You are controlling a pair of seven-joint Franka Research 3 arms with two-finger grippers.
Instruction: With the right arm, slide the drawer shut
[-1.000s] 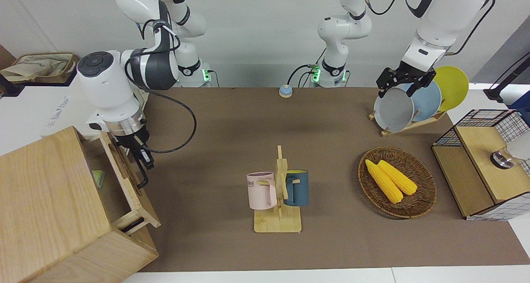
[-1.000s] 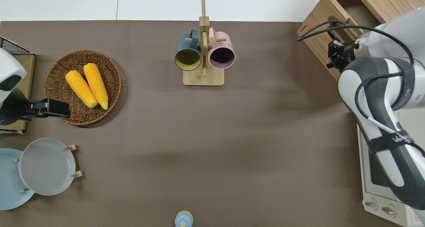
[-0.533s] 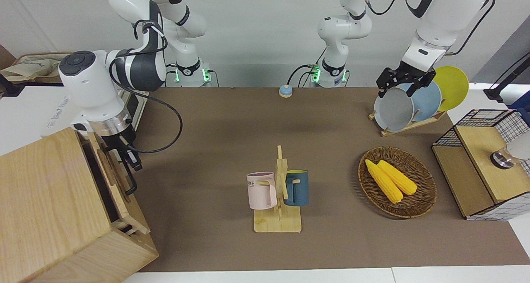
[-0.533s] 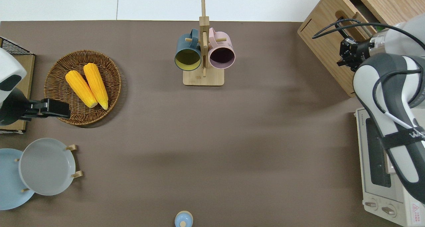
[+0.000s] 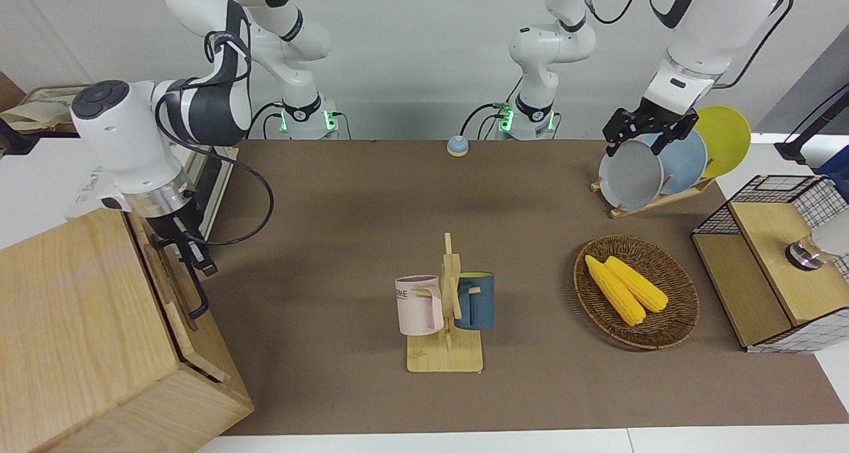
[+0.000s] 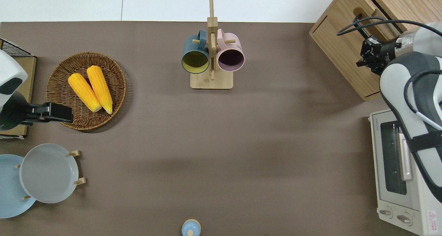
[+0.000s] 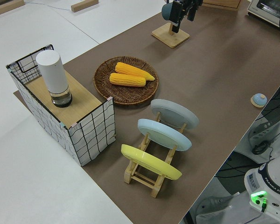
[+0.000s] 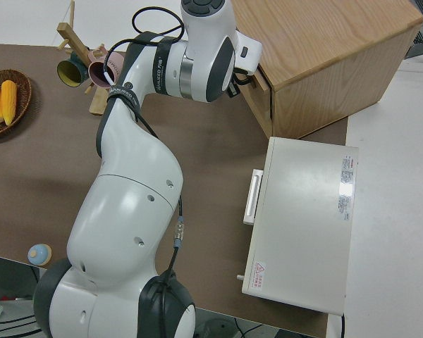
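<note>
The wide, shallow light-wood drawer (image 5: 174,287) sits at the lower left of the front view, in the face of the big light-wood box cabinet (image 5: 73,333) at the right arm's end of the brown worktop (image 5: 371,214). In the overhead view it shows at the upper right corner. Its front panel looks very nearly flush with the cabinet face; a narrow dark gap still shows behind it in both views. The black metal loop handle (image 5: 192,287) stands out from the panel.

The right arm's black gripper (image 5: 188,249) is at the upper end of that handle, against or just off the drawer front. Its fingers are closed; whether they are pinching the handle cannot be told from these views, since the wrist and cable cover them in the overhead and right side views.

By my judgement the closing push is near its end: the drawer is still slightly open, and what remains is to seat it and to let go. The next move likely calls for a short, gentle finishing press straight into the cabinet to close the gap that is left. After that comes a clean retreat out over the worktop, keeping the fingers and the looping black cable (image 5: 255,194) clear of the handle so that the drawer is not dragged open.

The left arm is parked.
</note>
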